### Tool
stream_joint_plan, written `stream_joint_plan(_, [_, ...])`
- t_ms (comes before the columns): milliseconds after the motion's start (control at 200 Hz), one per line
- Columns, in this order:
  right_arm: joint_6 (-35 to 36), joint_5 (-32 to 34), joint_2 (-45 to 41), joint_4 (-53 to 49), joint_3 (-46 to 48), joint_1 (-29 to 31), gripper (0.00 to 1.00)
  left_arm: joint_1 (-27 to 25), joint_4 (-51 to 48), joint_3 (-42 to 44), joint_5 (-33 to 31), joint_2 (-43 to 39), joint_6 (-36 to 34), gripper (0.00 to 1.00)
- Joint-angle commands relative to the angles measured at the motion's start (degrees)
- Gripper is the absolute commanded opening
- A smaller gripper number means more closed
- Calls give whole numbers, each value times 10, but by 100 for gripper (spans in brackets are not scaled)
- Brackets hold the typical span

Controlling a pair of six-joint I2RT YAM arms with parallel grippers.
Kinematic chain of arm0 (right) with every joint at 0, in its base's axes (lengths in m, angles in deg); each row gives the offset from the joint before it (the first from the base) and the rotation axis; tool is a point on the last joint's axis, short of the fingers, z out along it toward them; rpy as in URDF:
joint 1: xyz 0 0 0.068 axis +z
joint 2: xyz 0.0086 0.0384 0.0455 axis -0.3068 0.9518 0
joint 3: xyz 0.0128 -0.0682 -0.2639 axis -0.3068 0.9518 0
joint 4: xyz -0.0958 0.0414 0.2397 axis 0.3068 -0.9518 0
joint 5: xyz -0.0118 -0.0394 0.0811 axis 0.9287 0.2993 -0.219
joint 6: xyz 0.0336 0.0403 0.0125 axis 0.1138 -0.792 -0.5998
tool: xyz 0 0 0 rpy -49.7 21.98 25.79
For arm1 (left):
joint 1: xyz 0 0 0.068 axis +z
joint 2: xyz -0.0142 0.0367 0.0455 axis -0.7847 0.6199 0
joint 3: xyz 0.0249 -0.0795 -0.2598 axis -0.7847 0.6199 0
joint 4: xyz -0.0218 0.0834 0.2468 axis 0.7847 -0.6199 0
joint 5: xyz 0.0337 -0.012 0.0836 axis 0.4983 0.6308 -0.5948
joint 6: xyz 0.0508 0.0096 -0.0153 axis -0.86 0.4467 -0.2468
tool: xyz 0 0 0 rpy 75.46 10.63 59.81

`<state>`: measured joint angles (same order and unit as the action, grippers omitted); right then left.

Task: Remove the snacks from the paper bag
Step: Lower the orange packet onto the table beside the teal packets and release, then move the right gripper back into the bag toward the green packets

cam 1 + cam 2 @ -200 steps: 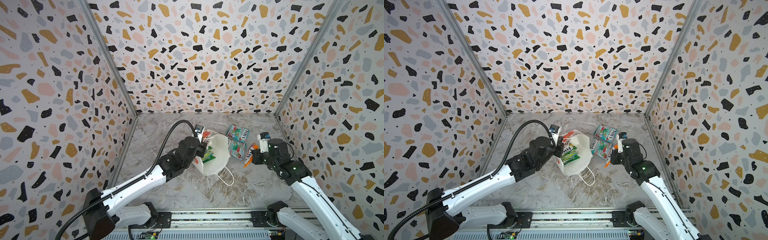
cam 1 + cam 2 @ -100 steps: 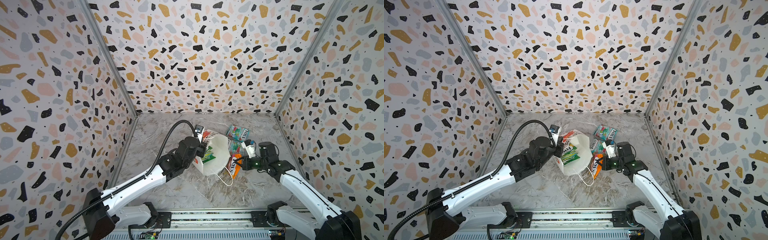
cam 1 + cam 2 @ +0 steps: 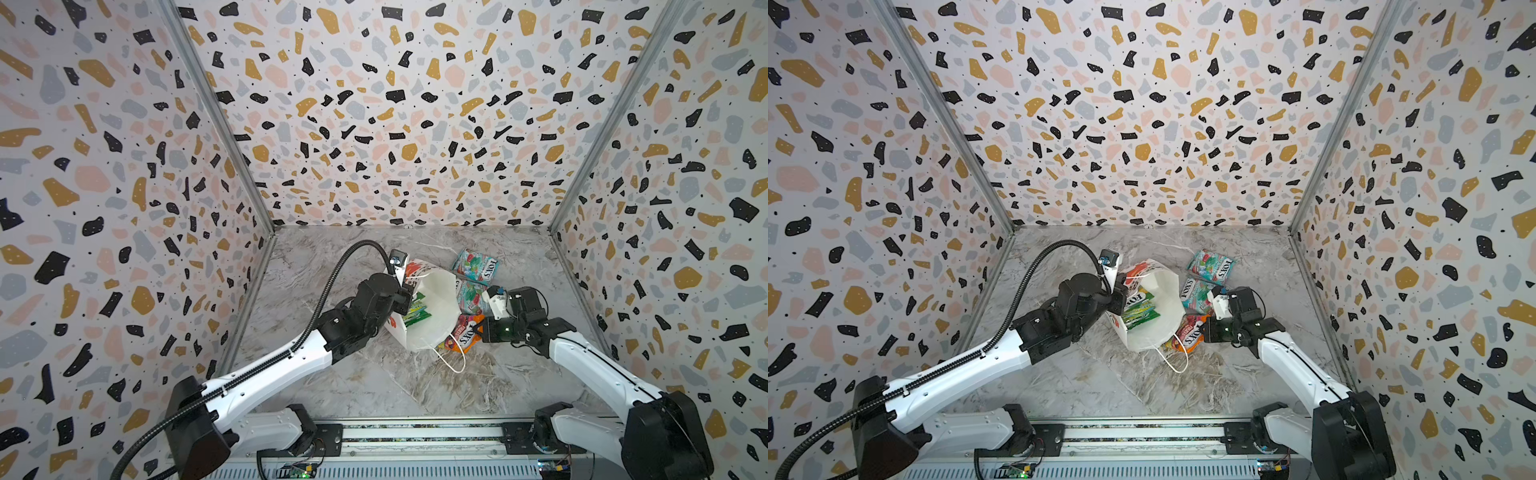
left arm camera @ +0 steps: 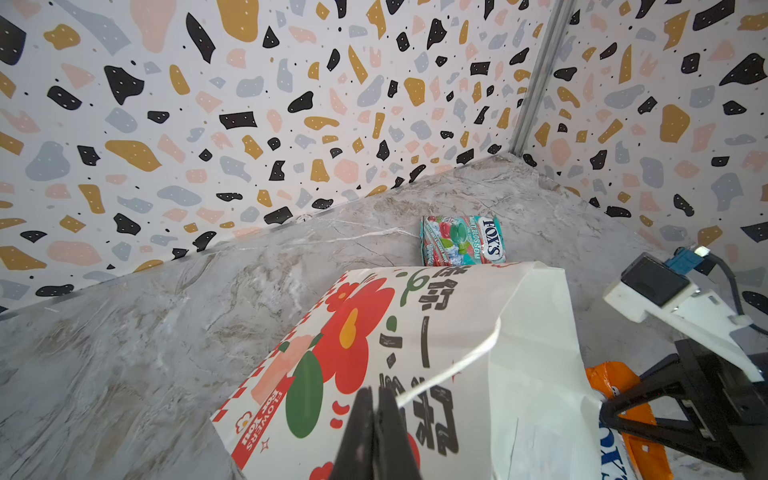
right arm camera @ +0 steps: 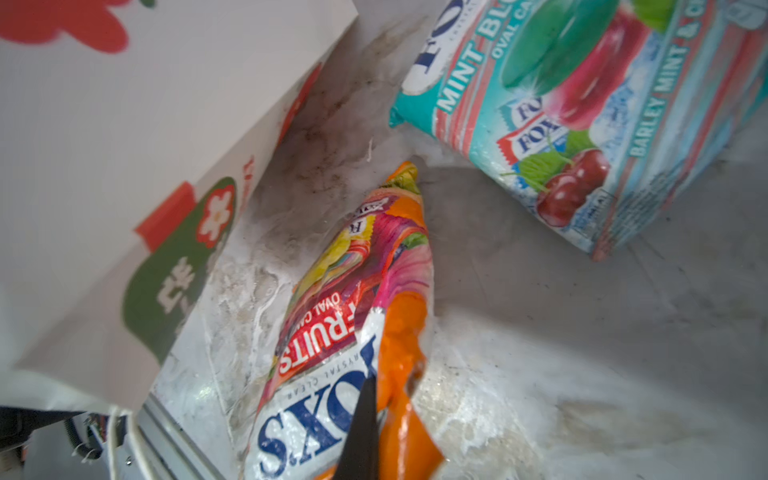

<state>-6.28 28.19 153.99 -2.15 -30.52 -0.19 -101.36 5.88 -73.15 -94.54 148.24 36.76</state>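
Right claw [image 5: 372, 392] grips orange pouch [image 5: 332, 328] just beside paper bag [image 5: 124, 137].

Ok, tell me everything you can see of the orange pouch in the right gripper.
The orange pouch is glossy, crinkled plastic, orange-pink with a blue FOX'S logo and red FRUITS band. It is outside the paper bag, close beside its outer wall, low by the table. The right gripper is shut on its orange edge.
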Motion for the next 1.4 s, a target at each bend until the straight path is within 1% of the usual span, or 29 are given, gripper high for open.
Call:
stream_joint_plan(0, [15, 51, 9, -16, -10, -2, 4, -1, 4, -14, -13, 4, -4, 0])
stream_joint_plan(125, [23, 83, 29, -25, -18, -1, 15, 0, 4, -14, -12, 5, -3, 0])
stream_joint_plan(145, [23, 87, 31, -26, -19, -1, 18, 0, 4, -14, -13, 5, -3, 0])
stream_joint_plan(220, [24, 106, 32, -29, -22, 0, 36, -1, 4, -15, -12, 5, -5, 0])
stream_joint_plan(320, [24, 131, 22, -33, -26, 2, 49, 0, 4, -14, -14, 6, -5, 0])
stream_joint_plan(431, [22, 169, 5, -43, -34, 3, 54, -1, 3, -15, -12, 7, -4, 0])
stream_joint_plan(551, [14, 222, -26, -45, -35, 4, 57, 0, 3, -15, -11, 8, -4, 0])
stream_joint_plan(616, [12, 235, -49, -39, -33, 4, 57, 0, 3, -16, -10, 7, -4, 0])
stream_joint_plan(681, [9, 233, -73, -29, -30, 5, 58, 0, 3, -15, -10, 6, -4, 0])
stream_joint_plan(751, [10, 217, -98, -18, -29, 4, 59, 0, 4, -15, -11, 6, -5, 0])
stream_joint_plan(841, [11, 175, -124, 3, -24, 4, 59, 0, 4, -15, -11, 6, -4, 0])
stream_joint_plan(1001, [11, 97, -166, 39, -17, 5, 59, -1, 4, -15, -11, 5, -4, 0])
stream_joint_plan(1171, [9, -1, -199, 83, -8, 10, 59, 0, 3, -16, -10, 4, -2, 0])
stream_joint_plan(1272, [7, -46, -199, 103, -10, 29, 59, -1, 2, -16, -11, 5, 0, 0])
stream_joint_plan(1397, [1, -73, -189, 137, -13, 84, 59, 0, 1, -17, -10, 5, 1, 0])
